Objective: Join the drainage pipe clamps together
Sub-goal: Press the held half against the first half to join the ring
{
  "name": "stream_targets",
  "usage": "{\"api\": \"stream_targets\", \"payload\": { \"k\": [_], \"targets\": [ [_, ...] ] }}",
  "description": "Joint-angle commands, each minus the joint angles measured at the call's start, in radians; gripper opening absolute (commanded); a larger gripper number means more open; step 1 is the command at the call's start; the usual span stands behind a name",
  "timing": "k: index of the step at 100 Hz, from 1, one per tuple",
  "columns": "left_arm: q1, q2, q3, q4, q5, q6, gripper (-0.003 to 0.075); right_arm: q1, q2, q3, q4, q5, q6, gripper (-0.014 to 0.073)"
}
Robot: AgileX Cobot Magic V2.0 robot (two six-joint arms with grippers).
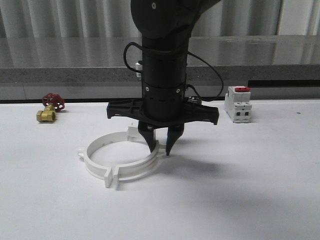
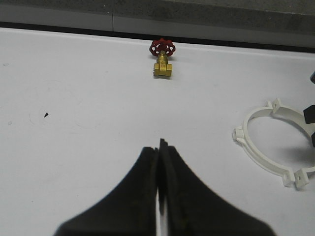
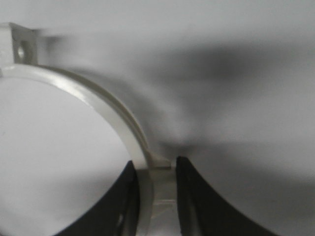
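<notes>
Your right end effector straddles the drainage pipe clamps at the ring's right rim — whether it presses, you cannot tell — ring flat on the desk; left end effector sits closed, empty

In your left wrist view, the white plastic ring of pipe clamps is cut off at the picture's edge. In the right wrist view, the black fingers flank the ring's rim, and the nearby surface is blurred.

White is seen on the drainage pipe clamps and the table. The valve is coloured brass with a red handwheel, and the grippers' fingers black.
</notes>
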Motion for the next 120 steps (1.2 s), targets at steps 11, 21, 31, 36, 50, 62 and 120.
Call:
{"api": "stream_targets", "payload": {
  "k": [11, 21, 31, 36, 50, 62, 120],
  "targets": [
    [0.002, 0.004, -0.027, 0.000, -0.075, 0.002, -0.0020, 0.000, -0.058, -0.034, -0.009, -0.023, 0.002, 0.0090],
    [0.002, 0.004, -0.027, 0.000, -0.075, 0.002, -0.0020, 0.000, -0.058, -0.034, -0.005, -0.030, 0.002, 0.0090],
    [0.002, 0.004, -0.027, 0.000, -0.075, 0.002, -0.0020, 0.000, -0.058, -0.034, 0.002, -0.041, 0.002, 0.0090],
    [0.002, 0.004, -0.027, 0.000, -0.075, 0.002, -0.0020, 0.000, -0.058, -0.034, 0.002, -0.047, 0.002, 0.0090],
    [0.002, 0.004, -0.027, 0.000, -0.075, 0.002, -0.0020, 0.000, -0.058, -0.034, 0.002, -0.056, 0.002, 0.0090],
    [0.002, 0.004, -0.027, 0.000, -0.075, 0.002, -0.0021, 0.000, -0.058, -0.034, 0.002, -0.056, 0.002, 0.0090],
    [0.002, 0.004, -0.027, -0.001, -0.075, 0.002, -0.0021, 0.000, -0.058, -0.034, 0.002, -0.061, 0.002, 0.0090]
  ]
}}
